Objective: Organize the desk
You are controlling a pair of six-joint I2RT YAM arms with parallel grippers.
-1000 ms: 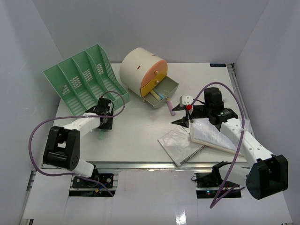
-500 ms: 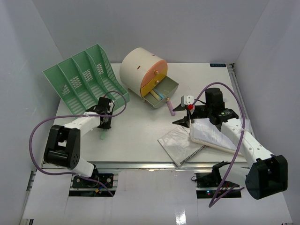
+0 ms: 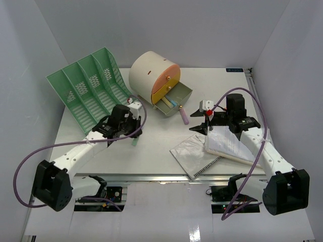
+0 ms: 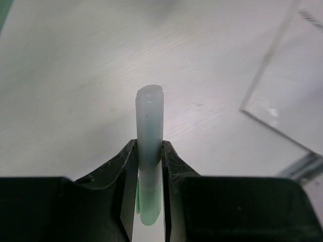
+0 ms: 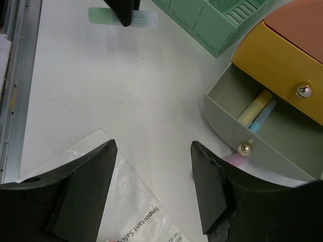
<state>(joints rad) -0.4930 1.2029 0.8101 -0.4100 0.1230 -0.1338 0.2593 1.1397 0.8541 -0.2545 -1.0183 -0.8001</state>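
My left gripper [image 3: 134, 135] is shut on a pale green marker [image 3: 135, 141] and holds it over the white desk [image 3: 151, 156], left of centre. In the left wrist view the marker [image 4: 149, 121] stands out past the two fingers clamped on its sides. Further right, my right gripper [image 3: 199, 129] hangs open and empty above the desk, beside a clear plastic sleeve [image 3: 194, 154]. Its wrist view shows the wide-apart fingers [image 5: 91, 176], the held green marker [image 5: 146, 19] and the open grey drawer [image 5: 227, 108].
A cream drum-shaped drawer unit [image 3: 151, 73] stands at the back, its open drawer [image 3: 176, 97] holding a yellow marker [image 5: 255, 107] and a blue one. A pink marker [image 3: 183, 115] lies before it. The green file rack [image 3: 88, 88] is back left, a notebook [image 3: 229, 143] right.
My left gripper closed on the green marker, then carried it right, toward the middle of the desk. The right gripper shifted slightly and stayed open.
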